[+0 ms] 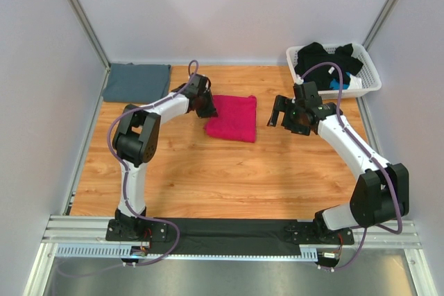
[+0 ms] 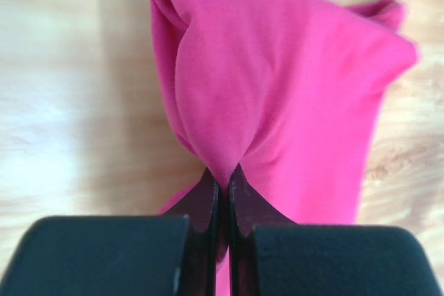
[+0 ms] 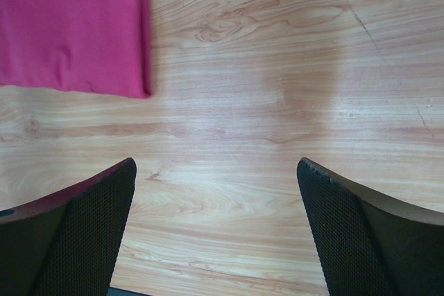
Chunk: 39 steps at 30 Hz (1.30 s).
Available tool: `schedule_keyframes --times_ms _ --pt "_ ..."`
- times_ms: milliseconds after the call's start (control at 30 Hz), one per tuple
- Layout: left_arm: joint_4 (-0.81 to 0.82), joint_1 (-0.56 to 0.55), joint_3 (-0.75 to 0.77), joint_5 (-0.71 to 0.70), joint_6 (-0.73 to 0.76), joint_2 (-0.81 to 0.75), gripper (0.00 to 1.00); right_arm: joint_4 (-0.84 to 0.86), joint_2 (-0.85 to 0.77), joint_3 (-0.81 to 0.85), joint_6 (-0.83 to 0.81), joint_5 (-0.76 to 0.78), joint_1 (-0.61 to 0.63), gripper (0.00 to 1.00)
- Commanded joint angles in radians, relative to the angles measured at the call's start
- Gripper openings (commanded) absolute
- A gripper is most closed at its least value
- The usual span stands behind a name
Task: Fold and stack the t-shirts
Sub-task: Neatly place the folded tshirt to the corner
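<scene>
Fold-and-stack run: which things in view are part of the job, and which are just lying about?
Job:
- pink t-shirt, pinched by the left pincer
- folded grey t-shirt, far left corner
- right pincer, open, holding nothing
- white basket, far right
- dark clothes heaped in it

Lying about:
- nothing

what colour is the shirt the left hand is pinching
The shirt pinched by the left hand is plain magenta-pink, clearest in the left wrist view.
</scene>
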Motion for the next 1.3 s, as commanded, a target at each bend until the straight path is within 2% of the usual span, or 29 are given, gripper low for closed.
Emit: schedule_keyframes --times_ms 0,333,467,633,1267 --pt "-0.114 0.048 0.141 -0.085 0.191 0.005 0.00 0.005 -0.020 0.019 0.018 0.041 -0.008 1.00" --pt "-0.252 0.183 0.433 -0.205 0.487 0.104 0.00 0.089 0.069 0.019 0.002 0.057 -0.040 1.00" --pt "-0.263 0.241 0.514 -0.196 0.565 0.137 0.00 0.100 0.138 0.048 0.002 0.014 -0.054 1.00" --pt "-0.250 0.298 0.534 -0.143 0.673 0.138 0.00 0.106 0.184 0.071 0.002 0.003 -0.083 1.00" --pt "-0.246 0.436 0.580 -0.091 0.698 0.069 0.00 0.069 0.332 0.152 -0.001 -0.021 -0.117 1.00"
